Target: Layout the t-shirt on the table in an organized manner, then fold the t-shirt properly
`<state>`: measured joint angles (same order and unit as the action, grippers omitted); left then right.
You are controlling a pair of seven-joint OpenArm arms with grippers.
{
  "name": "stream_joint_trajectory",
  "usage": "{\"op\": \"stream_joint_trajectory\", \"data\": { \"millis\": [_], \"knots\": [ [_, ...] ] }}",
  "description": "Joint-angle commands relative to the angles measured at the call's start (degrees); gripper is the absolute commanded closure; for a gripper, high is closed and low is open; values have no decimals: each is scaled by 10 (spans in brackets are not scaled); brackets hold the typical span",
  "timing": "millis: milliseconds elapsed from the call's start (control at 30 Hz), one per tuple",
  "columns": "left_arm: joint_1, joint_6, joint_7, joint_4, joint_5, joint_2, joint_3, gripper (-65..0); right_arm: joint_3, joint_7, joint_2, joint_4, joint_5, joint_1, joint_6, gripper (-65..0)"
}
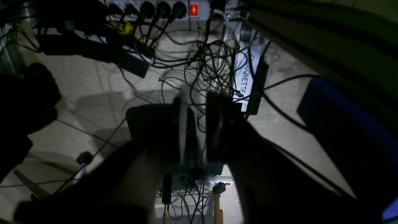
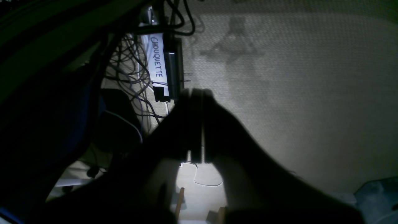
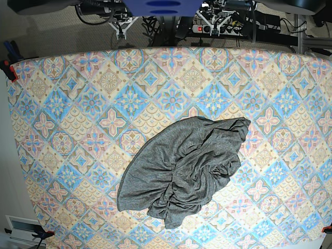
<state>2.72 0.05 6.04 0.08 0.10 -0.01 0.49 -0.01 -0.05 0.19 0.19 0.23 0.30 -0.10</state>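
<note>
Below the left wrist camera: floor, not tabletop. Left gripper (image 1: pixel 197 124) has two dark fingers with a narrow gap between them, nothing in it. Behind the fingers, a tangle of black cables (image 1: pixel 214 62). Two power strips visible, each with a red lit switch: one (image 1: pixel 174 7) at the top edge beyond the cables, one (image 1: pixel 217 182) low down beneath the fingers. One white label reading CHOUQUETTE (image 1: pixel 245 77) just right of the cable tangle.

Right wrist view: right gripper (image 2: pixel 202 124) has both fingers pressed together, holding nothing. Same label (image 2: pixel 157 59) sits up-left of the fingertips, cables (image 2: pixel 130 68) left of it. Right of the label is mostly bare carpet (image 2: pixel 295 93).

Base view: one t-shirt (image 3: pixel 189 168), dark grey, crumpled in a heap, slightly right of centre on the table (image 3: pixel 67 104), no arm touching it. Both arms sit beyond the table's far edge, grippers too small to read here.
</note>
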Motion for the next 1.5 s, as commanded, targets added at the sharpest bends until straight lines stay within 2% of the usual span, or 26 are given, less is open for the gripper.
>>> {"op": "stream_joint_trajectory", "data": {
  "millis": [0,200,467,1367,1467],
  "knots": [
    [2,2,3,0,-1,1,2,-93,-1,2,7,-1,-1,-3,1,0],
    [2,2,3,0,-1,1,2,-93,-1,55,21,-2,-1,-3,1,0],
    [1,2,2,-1,-1,1,2,-93,-1,32,23,-2,-1,-3,1,0],
    [2,2,3,-1,-1,0,2,-93,1,35,26,-2,3,-3,1,0],
    [3,3,3,-1,-1,-9,2,-91,4,37,27,-2,4,-7,1,0]
  ]
}}
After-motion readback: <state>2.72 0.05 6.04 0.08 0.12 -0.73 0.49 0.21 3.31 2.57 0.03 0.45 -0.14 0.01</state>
